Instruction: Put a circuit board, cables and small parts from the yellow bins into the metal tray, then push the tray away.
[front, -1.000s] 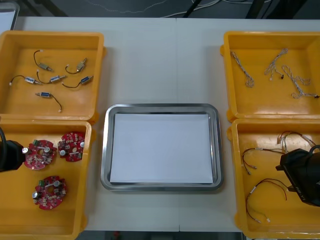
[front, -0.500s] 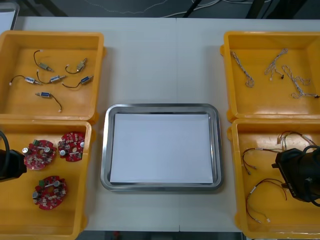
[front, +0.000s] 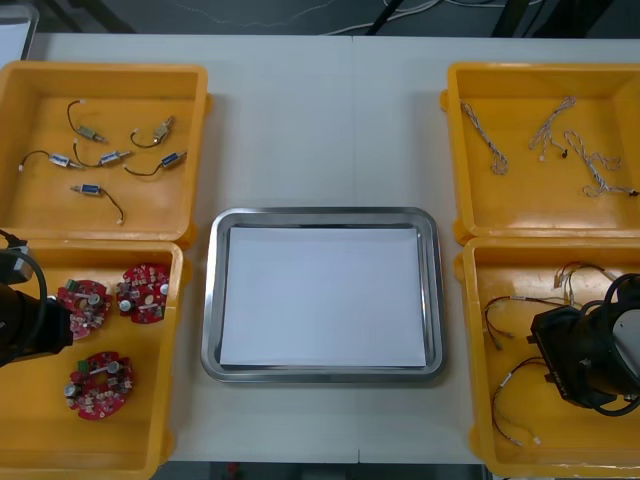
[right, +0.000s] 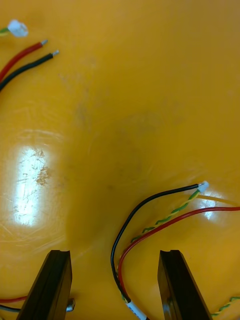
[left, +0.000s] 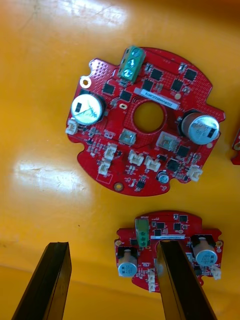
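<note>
Broadly, the light table (front: 320, 120) is cut off at both sides in the front view, and the outer walls of the yellow bins (front: 160, 215) go with it. The metal tray (front: 212, 300) lies whole between the bins, its rim shiny and its inside white. The left gripper (front: 55, 328) is over the near left bin, where its dark body covers the outer side of one of the three circuit boards (front: 143, 293). The right gripper (front: 560, 355) is over the near right bin and hides part of the cables (front: 510, 305) under it. In the left wrist view the left gripper's (left: 112, 247) jaws are spread wide above the bin floor. One finger (left: 175, 280) masks the edge of a smaller-looking board (left: 170, 230), while a board (left: 145, 120) beyond the fingers shows whole: round and red, with a centre hole, two silver cans, a green terminal block and white sockets. A third board (left: 236, 147) is a mere sliver at the frame edge. In the right wrist view the right gripper (right: 114, 255) is likewise spread, with black, red and twisted yellow-green leads running between the fingers and out of frame. The far right bin holds pale twisted cables (front: 490, 145). The far left bin holds small metal parts (front: 105, 157) on thin dark leads, too small to make out further.
</note>
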